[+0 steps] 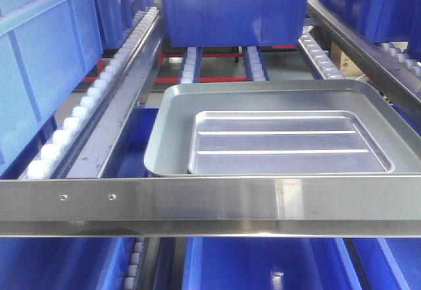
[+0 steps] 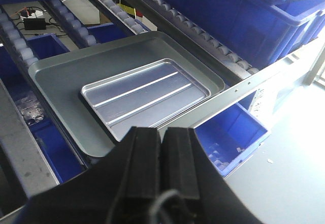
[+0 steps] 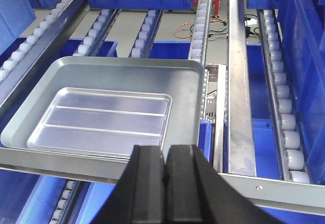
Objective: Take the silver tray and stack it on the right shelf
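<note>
Both grippers, left [image 2: 161, 168] & right [image 3: 165, 181], have pads pressed together w/ nothing between, hanging just in front of the steel front bar [image 1: 210, 201]. Behind that bar the ridged silver tray [image 1: 286, 142] lies flat inside the bigger plain tray [image 1: 172, 125] on the roller rails [image 1: 89, 102]. Nested so it sits stable, prob. stack done.

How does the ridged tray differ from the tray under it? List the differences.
The ridged tray is smaller; the larger tray surrounds it. The ridged tray's floor has two long raised ridges and looks shinier; the larger tray's floor is plain and duller. Both are rectangular metal with rounded corners.
</note>
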